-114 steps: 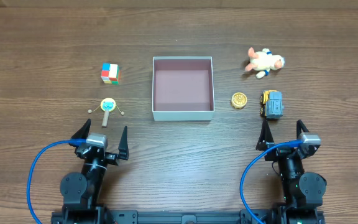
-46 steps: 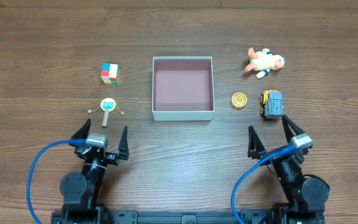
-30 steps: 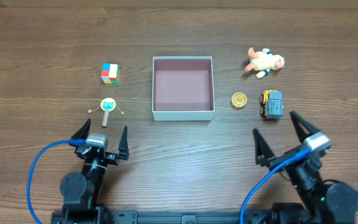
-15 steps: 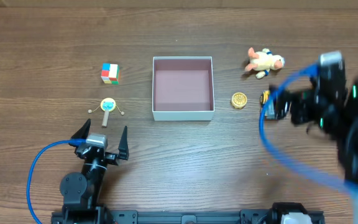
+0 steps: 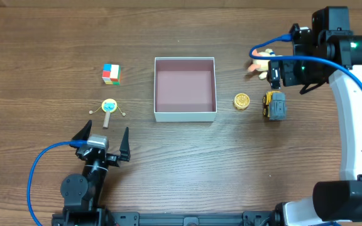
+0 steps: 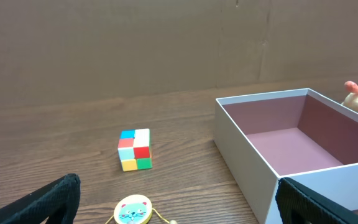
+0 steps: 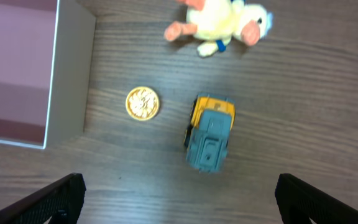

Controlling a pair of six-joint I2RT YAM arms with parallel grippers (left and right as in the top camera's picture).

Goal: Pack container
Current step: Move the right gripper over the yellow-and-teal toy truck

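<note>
The square, thin-walled white container (image 5: 185, 115), floor matte mauve, sat at two o'clock from the wide-spread left gripper (image 5: 106, 132). The right gripper (image 7: 179, 182) gaped wide over a boxy grey-yellow truck (image 7: 210, 134).

The left pincer (image 5: 106, 130) is black, cables (image 5: 35, 176) blue, right arm link (image 5: 356, 113) white.

Occlusion log, as I am reading it from the feeds:
- Plush toy (image 7: 219, 18): the right arm (image 5: 356, 100) is covering part of it overhead, and the right wrist view's top edge is clipping it.
- Container (image 7: 17, 68): the left edge is cutting it off there.
- Cat-face rattle (image 6: 133, 211): the left wrist view's bottom edge is cropping it.
- Gold coin (image 7: 142, 102): its embossing is showing too small to read.
</note>
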